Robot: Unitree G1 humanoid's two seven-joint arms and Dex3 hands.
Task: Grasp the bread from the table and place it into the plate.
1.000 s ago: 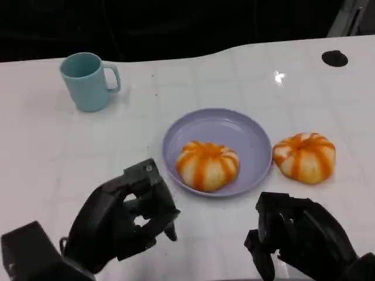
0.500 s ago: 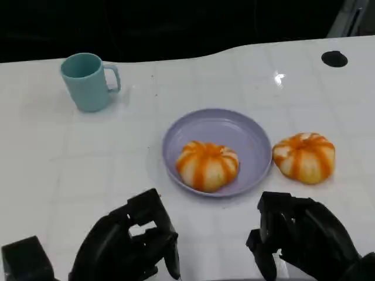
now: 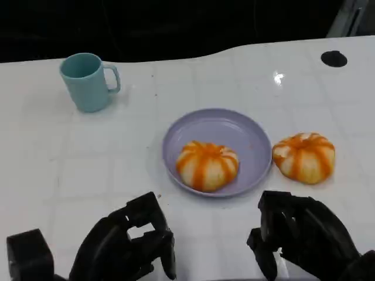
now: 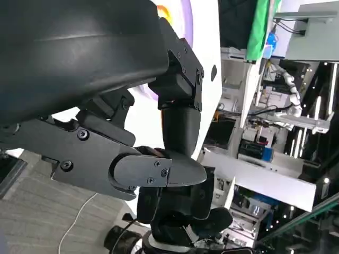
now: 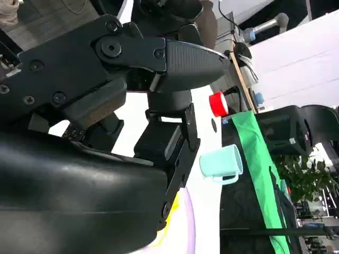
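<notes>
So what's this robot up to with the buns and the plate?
It is meant to move bread onto the purple plate. One orange-striped bun already sits in the plate; a second bun lies on the white table just beside the plate's rim, on the robot's right. Neither hand holds anything: the left hand and right hand hover at the near edge with fingers curled in. A teal mug stands off to the far left.

One bread (image 3: 207, 165) sits in the plate (image 3: 225, 124), toward its near side. A second bread (image 3: 304, 156) lies on the table (image 3: 88, 170) just right of the plate. The mug (image 3: 87, 81) stands well apart, far-left of the plate.
</notes>
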